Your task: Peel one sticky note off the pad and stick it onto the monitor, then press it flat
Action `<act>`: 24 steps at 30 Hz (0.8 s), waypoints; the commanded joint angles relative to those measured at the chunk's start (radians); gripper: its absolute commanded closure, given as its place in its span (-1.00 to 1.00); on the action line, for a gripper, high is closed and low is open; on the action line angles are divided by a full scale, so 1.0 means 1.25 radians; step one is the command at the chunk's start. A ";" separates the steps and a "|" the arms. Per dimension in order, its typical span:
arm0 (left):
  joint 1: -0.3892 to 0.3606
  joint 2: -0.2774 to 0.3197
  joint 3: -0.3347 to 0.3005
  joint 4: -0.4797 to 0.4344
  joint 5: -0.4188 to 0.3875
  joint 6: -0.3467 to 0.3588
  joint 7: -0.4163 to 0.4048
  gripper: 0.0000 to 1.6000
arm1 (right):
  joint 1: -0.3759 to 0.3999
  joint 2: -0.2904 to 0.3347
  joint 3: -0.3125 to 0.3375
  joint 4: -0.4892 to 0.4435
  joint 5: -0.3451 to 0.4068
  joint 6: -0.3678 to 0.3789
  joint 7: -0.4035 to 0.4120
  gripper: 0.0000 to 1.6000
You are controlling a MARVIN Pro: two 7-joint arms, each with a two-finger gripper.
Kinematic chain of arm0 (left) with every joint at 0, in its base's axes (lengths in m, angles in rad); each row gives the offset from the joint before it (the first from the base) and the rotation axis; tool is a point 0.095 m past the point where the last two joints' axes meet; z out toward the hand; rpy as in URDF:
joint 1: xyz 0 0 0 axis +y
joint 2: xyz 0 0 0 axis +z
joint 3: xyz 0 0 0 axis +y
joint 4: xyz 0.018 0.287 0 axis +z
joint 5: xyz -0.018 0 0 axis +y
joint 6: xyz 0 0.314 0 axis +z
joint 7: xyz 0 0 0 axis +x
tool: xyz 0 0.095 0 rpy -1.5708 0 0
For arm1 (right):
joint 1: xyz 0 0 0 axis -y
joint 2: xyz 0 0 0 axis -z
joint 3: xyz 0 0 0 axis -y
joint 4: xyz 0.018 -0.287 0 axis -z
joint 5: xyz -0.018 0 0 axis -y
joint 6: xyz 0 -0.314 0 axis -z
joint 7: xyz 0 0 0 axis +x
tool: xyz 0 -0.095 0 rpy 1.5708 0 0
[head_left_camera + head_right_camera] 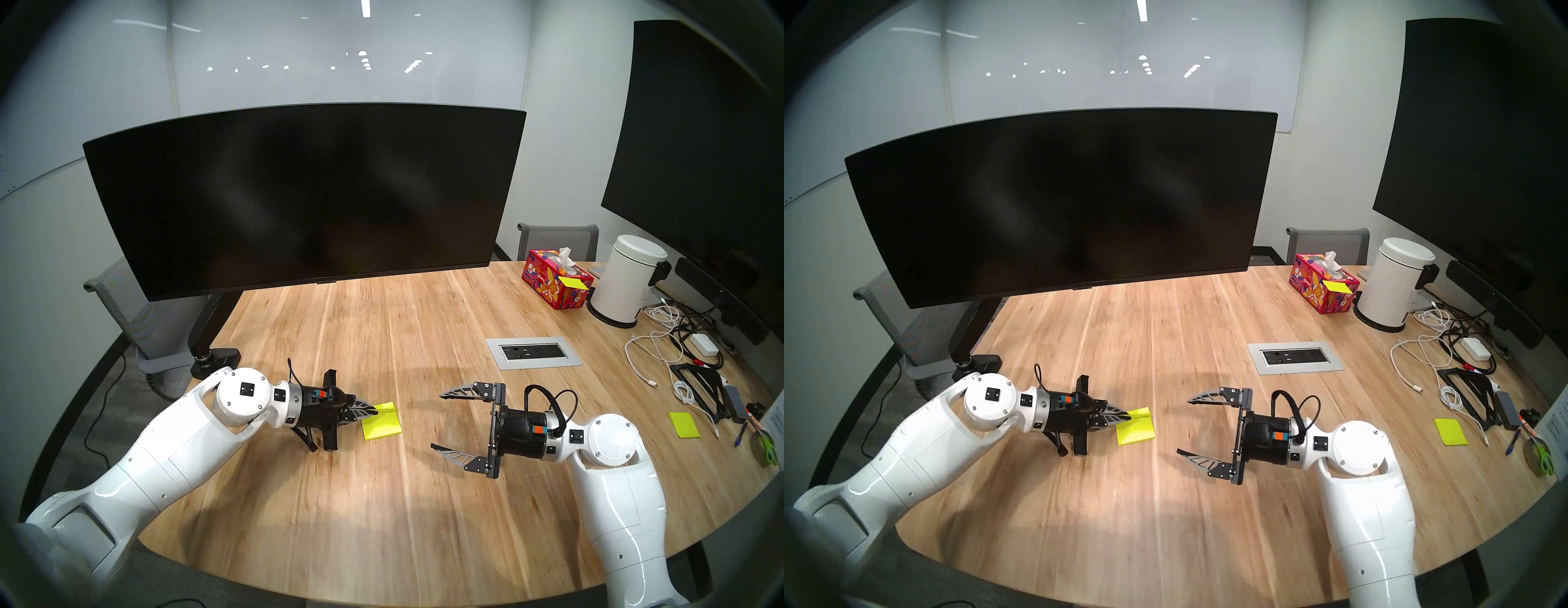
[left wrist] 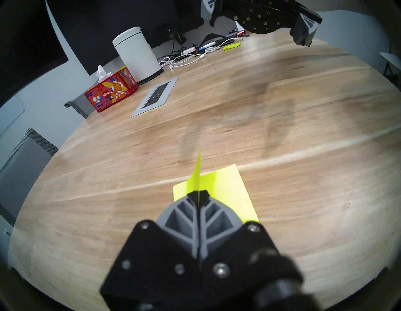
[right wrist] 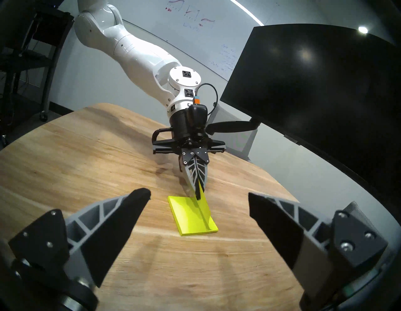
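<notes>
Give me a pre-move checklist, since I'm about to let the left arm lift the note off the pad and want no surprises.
1. Left gripper shut on the sticky note: ok, the sheet's edge stands pinched between the fingertips.
2. Only one sheet pinched: cannot tell.
3. Pad flat on the table: ok.
4. Pad held down for the peel: not ok, the right gripper hangs open beside it, touching nothing.
5. Monitor face free for sticking: ok, dark and bare.
6. Path from pad to monitor: ok, only bare tabletop lies between.
</notes>
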State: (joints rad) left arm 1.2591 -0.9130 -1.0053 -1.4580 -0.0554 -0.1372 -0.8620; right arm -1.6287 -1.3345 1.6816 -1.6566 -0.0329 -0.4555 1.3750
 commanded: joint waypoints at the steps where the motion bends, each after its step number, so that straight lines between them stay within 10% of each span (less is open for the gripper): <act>1: 0.000 -0.004 -0.009 -0.004 -0.025 0.015 -0.006 1.00 | 0.013 -0.011 -0.031 -0.022 -0.012 0.008 0.008 -0.55; 6: 0.010 0.000 -0.013 -0.013 -0.036 0.029 -0.003 1.00 | 0.014 -0.020 -0.049 -0.029 -0.030 0.014 0.009 -0.45; 8: 0.014 0.001 -0.017 -0.014 -0.049 0.031 -0.008 1.00 | 0.013 -0.023 -0.056 -0.031 -0.038 0.015 0.011 0.02; 19: 0.026 0.002 -0.027 -0.037 -0.076 0.050 -0.023 1.00 | 0.016 -0.038 -0.090 -0.024 -0.072 0.035 0.024 0.95; 24: 0.029 0.004 -0.030 -0.043 -0.073 0.057 -0.022 1.00 | 0.048 -0.032 -0.105 0.008 -0.052 0.077 0.063 1.00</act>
State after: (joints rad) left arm 1.3026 -0.9124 -1.0305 -1.4873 -0.1405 -0.0654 -0.8933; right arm -1.6182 -1.3720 1.5682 -1.6741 -0.1384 -0.4076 1.4127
